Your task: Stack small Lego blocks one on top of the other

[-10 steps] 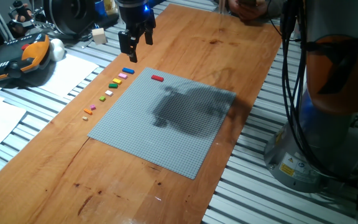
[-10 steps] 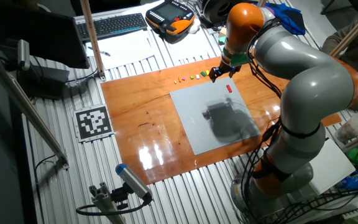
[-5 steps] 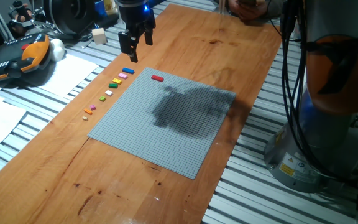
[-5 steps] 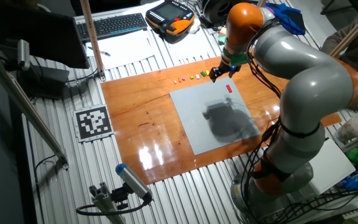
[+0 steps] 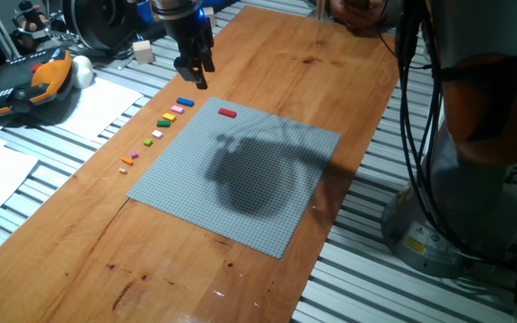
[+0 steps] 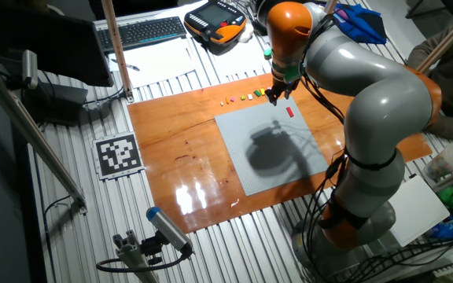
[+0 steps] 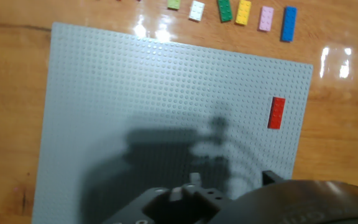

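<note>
While the tool [image 5: 193, 74] hangs in the air above the far corner of the grey baseplate [image 5: 240, 170], holding nothing, its fingers look spread a little apart in one fixed view, though the hand view shows only the dark body at its 6 o'clock edge. Nearest on the studded plate, toward 3 o'clock in the hand view, lies the red Lego block [image 7: 276, 112], flat and alone, close to the plate's edge. Beyond it, off the plate on the wooden table [image 5: 330, 81], toward 1 o'clock, the blue Lego block [image 7: 288, 23] ends a row of small coloured bricks [image 7: 225, 10]. Both blocks should be very light, hard and rigid, with smooth slippery sides, so a pinch across the two long faces, centred along the length, seems the surest hold. Neighbours just beside the blue one leave little room for the fingers.
</note>
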